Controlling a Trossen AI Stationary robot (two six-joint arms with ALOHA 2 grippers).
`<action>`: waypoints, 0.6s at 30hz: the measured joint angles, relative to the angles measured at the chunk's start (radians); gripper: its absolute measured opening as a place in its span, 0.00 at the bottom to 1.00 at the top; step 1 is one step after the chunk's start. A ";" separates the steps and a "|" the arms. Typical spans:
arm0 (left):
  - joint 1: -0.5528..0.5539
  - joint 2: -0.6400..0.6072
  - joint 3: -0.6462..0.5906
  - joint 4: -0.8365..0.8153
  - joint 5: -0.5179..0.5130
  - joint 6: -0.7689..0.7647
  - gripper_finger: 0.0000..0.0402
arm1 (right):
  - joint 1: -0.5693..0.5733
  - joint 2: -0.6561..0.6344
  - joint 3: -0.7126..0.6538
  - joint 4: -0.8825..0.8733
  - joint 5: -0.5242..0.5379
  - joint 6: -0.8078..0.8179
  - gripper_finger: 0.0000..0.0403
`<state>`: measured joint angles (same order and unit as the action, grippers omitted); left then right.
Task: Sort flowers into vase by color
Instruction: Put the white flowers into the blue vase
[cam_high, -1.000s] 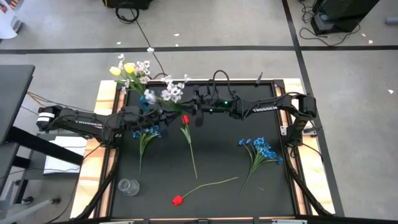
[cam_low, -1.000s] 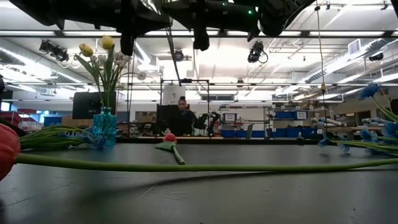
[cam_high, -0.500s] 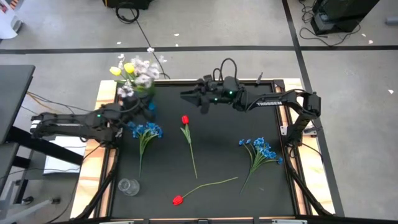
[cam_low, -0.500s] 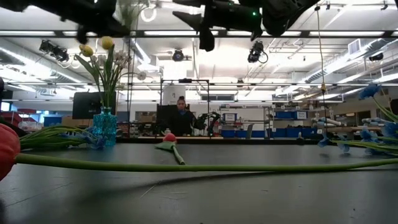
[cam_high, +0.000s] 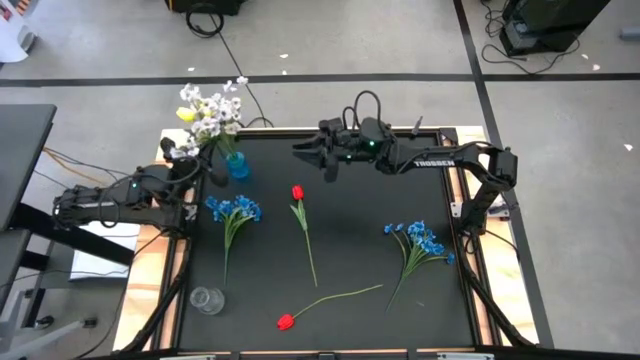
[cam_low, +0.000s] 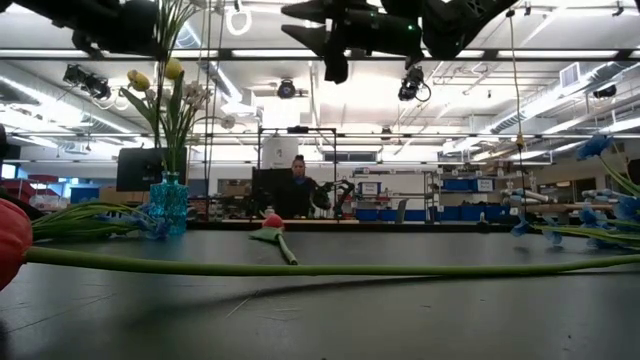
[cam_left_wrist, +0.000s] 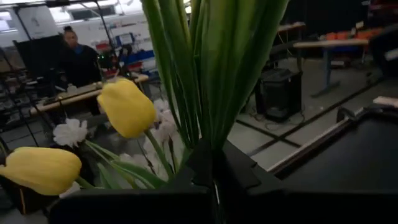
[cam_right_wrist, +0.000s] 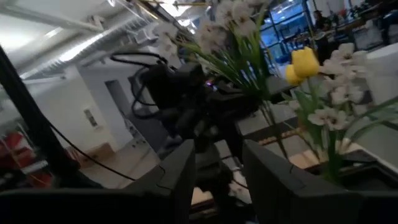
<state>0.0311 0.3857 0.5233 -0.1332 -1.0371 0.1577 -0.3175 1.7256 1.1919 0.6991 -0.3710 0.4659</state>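
- Flowers with long green plastic stems are seen in three places: a bunch of yellow tulips and small white blossoms (cam_high: 207, 110) stands in a small blue glass vase (cam_high: 236, 165) at the far left corner of the black table top (cam_high: 360, 240), a bunch of white blossoms is held in the left gripper, and the rest lie flat on the table.
- On the table, a spray of small blue blossoms (cam_high: 232, 212) lies just in front of the vase, a second blue spray (cam_high: 418, 242) lies toward the right side, a red tulip (cam_high: 299, 200) lies near the middle, and another red tulip (cam_high: 288, 321) lies near the front edge.
- The left gripper (cam_high: 208, 170) is held raised beside the vase, its fingers pinched on a bundle of green stems (cam_left_wrist: 205, 68).
- The right gripper (cam_high: 305, 150) is held above the far middle of the table, fingers (cam_right_wrist: 177, 171) spread and holding nothing.
- A small clear glass jar (cam_high: 206, 300) stands at the front left of the table.
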 joint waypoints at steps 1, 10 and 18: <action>0.000 -0.006 -0.012 0.016 0.001 0.000 0.02 | -0.003 0.000 0.000 -0.006 0.000 -0.015 0.35; 0.018 -0.035 -0.240 0.465 0.000 0.165 0.03 | -0.048 0.000 0.000 -0.021 -0.047 -0.050 0.35; 0.042 -0.035 -0.314 0.596 0.001 0.277 0.05 | -0.083 0.000 0.000 -0.021 -0.125 -0.017 0.35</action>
<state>0.0727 0.3504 0.2088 0.4625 -1.0359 0.4343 -0.4008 1.7256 1.1919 0.6777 -0.4957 0.4492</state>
